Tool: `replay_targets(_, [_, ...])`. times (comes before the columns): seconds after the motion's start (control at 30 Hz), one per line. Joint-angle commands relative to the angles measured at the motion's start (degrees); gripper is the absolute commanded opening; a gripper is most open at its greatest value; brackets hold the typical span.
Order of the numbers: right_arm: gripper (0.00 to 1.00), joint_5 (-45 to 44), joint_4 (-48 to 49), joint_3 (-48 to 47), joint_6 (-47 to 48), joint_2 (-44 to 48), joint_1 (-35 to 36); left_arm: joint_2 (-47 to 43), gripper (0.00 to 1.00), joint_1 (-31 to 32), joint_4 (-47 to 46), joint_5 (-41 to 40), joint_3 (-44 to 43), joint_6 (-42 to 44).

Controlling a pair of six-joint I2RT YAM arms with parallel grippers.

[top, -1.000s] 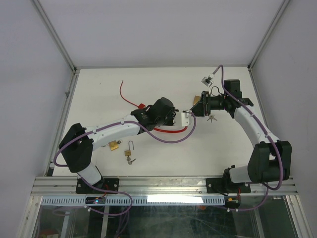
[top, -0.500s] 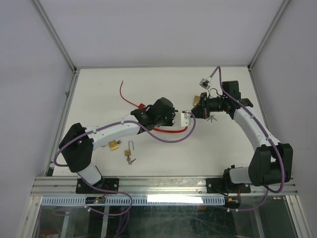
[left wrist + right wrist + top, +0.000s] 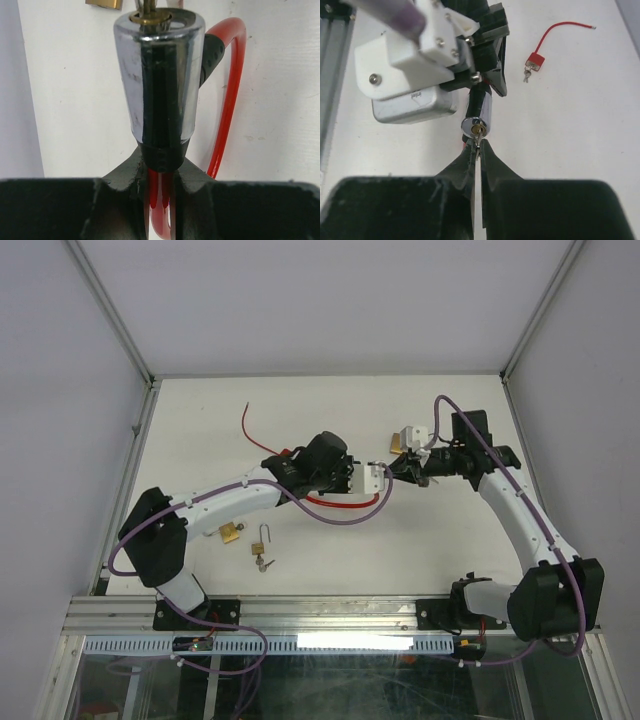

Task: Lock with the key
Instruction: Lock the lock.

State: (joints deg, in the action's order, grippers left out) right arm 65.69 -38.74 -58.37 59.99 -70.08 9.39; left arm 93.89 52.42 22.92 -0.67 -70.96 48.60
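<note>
We see the left gripper (image 3: 159, 159) clamped narrow on the base of the chrome lock cylinder (image 3: 159, 75), over the middle of the table (image 3: 450, 540). The right gripper (image 3: 477, 150) pinches the key (image 3: 478, 137), which sits in the cylinder's keyhole.

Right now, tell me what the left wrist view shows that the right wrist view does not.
Left wrist only: a brass padlock at the top edge and the long curve of the red cable. Right wrist only: the right gripper shut on the key, a small red padlock with red wire, and the white camera mount. Both: the chrome lock cylinder with the key in it, held by the left gripper.
</note>
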Motion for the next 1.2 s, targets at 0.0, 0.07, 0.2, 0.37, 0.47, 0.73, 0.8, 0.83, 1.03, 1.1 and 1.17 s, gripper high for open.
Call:
replay_targets(0.0, [0.00, -3.0, -5.3, -3.3, 20.0, 0.1, 0.3, 0.8, 0.00, -1.6, 4.3, 5.8, -1.6, -1.5])
replay_targets(0.07, [0.00, -3.4, -5.6, -3.2, 23.9, 0.6, 0.3, 0.9, 0.00, -2.2, 4.5, 7.3, -2.1, -1.7])
replay_targets(0.2, [0.00, -3.2, -5.3, -2.6, 30.1, 1.9, 0.3, 1.1, 0.00, -3.0, 5.1, 9.2, -3.1, -1.8])
replay_targets(0.37, [0.00, -2.2, -4.4, -2.8, 32.2, 2.5, 0.3, 0.8, 0.00, -3.7, 5.4, 10.9, -3.4, -1.7])
replay_targets(0.47, [0.00, -2.9, -5.6, -4.1, 32.4, 2.1, 0.3, 0.7, 0.00, -3.9, 5.4, 10.8, -3.1, -1.4])
replay_targets(0.73, [0.00, -4.9, -22.8, -14.5, 43.9, -1.2, 0.3, -0.1, 0.00, -4.3, 5.8, 11.0, -4.1, -0.6])
replay_targets(0.8, [0.00, -4.3, -29.4, -18.5, 46.6, -2.9, 0.3, -0.4, 0.00, -4.3, 6.3, 11.1, -4.8, -0.4])
replay_targets(0.83, [0.00, -3.9, -31.4, -20.1, 47.0, -3.5, 0.3, -0.6, 0.00, -4.3, 6.5, 11.1, -5.1, -0.2])
replay_targets(1.03, [0.00, -3.2, -28.4, -18.8, 41.4, -2.7, 0.4, -1.2, 0.00, -4.3, 6.9, 10.1, -5.3, 0.0])
replay_targets(1.1, [0.00, -3.9, -25.8, -15.7, 41.3, -1.5, 0.4, -1.3, 0.00, -4.3, 6.9, 9.9, -5.2, -0.3])
replay_targets(1.17, [0.00, -4.2, -22.6, -11.9, 40.5, 0.1, 0.4, -1.3, 0.00, -4.3, 6.9, 10.2, -5.2, -0.7])
